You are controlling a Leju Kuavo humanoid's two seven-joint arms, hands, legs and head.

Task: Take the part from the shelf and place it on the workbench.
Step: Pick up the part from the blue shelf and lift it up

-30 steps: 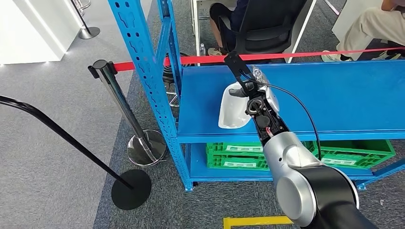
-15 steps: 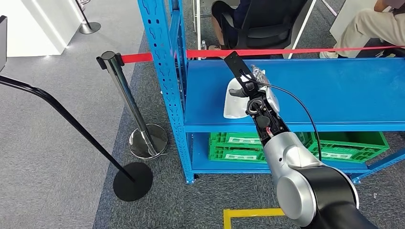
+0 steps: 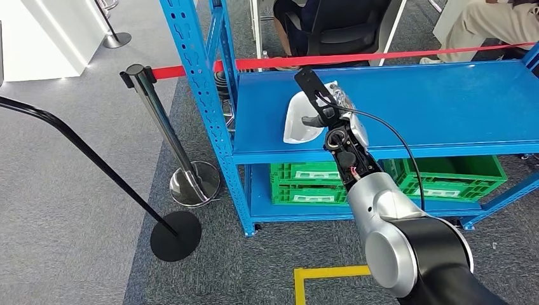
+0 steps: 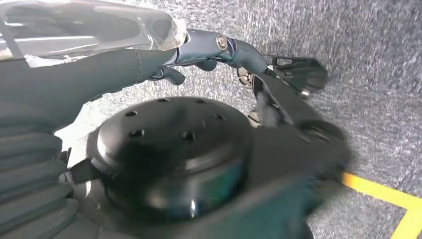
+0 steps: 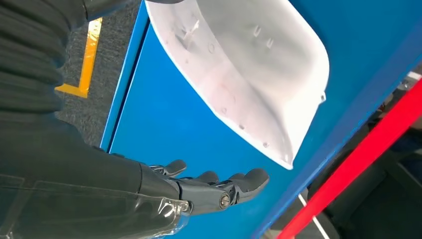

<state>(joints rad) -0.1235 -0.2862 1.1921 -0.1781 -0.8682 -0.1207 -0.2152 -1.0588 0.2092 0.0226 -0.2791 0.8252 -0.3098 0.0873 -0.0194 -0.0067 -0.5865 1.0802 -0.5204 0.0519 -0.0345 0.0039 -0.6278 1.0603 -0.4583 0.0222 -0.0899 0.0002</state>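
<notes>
White plastic, curved like a shallow shell, the part (image 3: 300, 121) lies on the top deck of a blue shelf (image 3: 445, 108), close to the deck's front edge and toward its left end. In the right wrist view the part (image 5: 244, 74) shows its hollow inner side, with small holes along its rim.

Just beside the part, reaching over the shelf deck, is the right hand (image 3: 334, 111) on its silver and black arm. The right wrist view shows this hand (image 5: 199, 191) with its dark fingers (image 5: 249, 180) stretched out and slightly apart over the blue surface, holding nothing. A gap of blue deck lies between the fingers and the part, so they are not touching. A black cable loops along the arm.

The left hand (image 4: 219, 47) appears in the left wrist view, above grey carpet. Its dark fingers are stretched out and nothing is in them. A yellow floor line (image 4: 383, 191) crosses the carpet nearby.

Under the top deck, green crates (image 3: 318, 184) sit on the shelf's lower level. A red barrier tape (image 3: 356, 58) runs behind the shelf from a chrome post (image 3: 162, 130) standing on the carpet to the left. Beyond the tape, a seated person's legs (image 3: 483, 25) and an office chair (image 3: 343, 25) are visible.
</notes>
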